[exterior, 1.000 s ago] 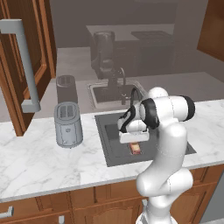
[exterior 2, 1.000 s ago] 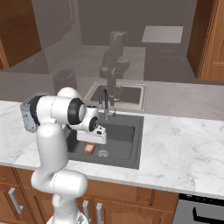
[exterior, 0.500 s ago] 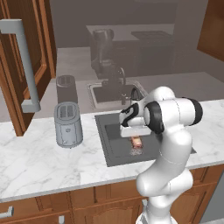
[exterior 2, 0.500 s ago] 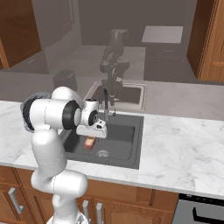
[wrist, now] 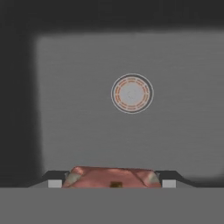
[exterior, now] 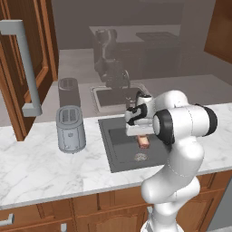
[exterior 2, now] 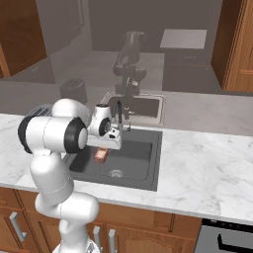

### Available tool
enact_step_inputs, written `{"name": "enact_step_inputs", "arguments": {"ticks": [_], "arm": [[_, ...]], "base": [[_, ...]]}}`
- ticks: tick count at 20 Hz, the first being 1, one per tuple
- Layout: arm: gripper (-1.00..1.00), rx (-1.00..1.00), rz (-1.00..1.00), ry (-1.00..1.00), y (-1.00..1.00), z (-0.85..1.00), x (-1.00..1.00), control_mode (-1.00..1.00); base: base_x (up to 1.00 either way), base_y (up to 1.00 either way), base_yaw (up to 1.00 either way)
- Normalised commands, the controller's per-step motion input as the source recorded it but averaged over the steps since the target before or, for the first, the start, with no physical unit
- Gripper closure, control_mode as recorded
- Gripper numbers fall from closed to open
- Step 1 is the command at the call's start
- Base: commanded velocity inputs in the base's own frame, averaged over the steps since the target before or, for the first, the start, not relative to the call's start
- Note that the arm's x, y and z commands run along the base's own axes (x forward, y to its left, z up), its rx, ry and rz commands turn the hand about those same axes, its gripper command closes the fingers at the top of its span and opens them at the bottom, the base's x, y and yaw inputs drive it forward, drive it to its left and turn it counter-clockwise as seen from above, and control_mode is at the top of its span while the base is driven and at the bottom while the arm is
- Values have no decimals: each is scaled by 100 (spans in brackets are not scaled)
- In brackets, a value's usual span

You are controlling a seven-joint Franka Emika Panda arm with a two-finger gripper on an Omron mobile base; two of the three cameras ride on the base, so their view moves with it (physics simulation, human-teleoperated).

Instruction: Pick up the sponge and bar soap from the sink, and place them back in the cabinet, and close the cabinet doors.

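Observation:
The bar soap (wrist: 111, 176), a cream block with pinkish-red edges, sits between my two fingertips in the hand view. My gripper (wrist: 111, 183) is shut on it. From the base views the gripper (exterior: 142, 135) (exterior 2: 104, 147) hangs over the dark grey sink (exterior: 117, 152) (exterior 2: 144, 154), with the bar soap (exterior: 144, 142) (exterior 2: 101, 155) held clear of the basin floor. The round drain (wrist: 131, 93) lies below the hand. The sponge is hidden. An open cabinet door (exterior: 31, 54) with a long grey bar handle (exterior: 23, 68) stands at the left.
A silver toaster (exterior: 71, 129) stands on the marble counter (exterior: 41, 167) left of the sink. A slim curved faucet (exterior 2: 118, 111) rises at the sink's back edge, close behind the hand. Lower wooden fronts run below the counter.
The hand has lifted the bar soap up from the sink floor, and the forearm has drawn back.

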Motion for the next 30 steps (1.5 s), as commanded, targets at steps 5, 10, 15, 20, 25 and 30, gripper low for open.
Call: {"name": "enact_step_inputs", "arguments": {"ticks": [5, 10, 15, 20, 25, 30], "arm": [[100, 0, 0, -4, 0, 30, 0, -100], [100, 0, 0, -4, 0, 36, -2, -100], [100, 0, 0, -6, -1, 37, -5, -100], [100, 0, 0, -6, -2, 41, -12, -100], [100, 0, 0, -5, -1, 42, -24, -100], [100, 0, 0, -4, -1, 40, -31, -100]], "base": [[0, 0, 0], [0, 0, 0], [0, 0, 0], [0, 0, 0], [0, 0, 0], [0, 0, 0]]}}
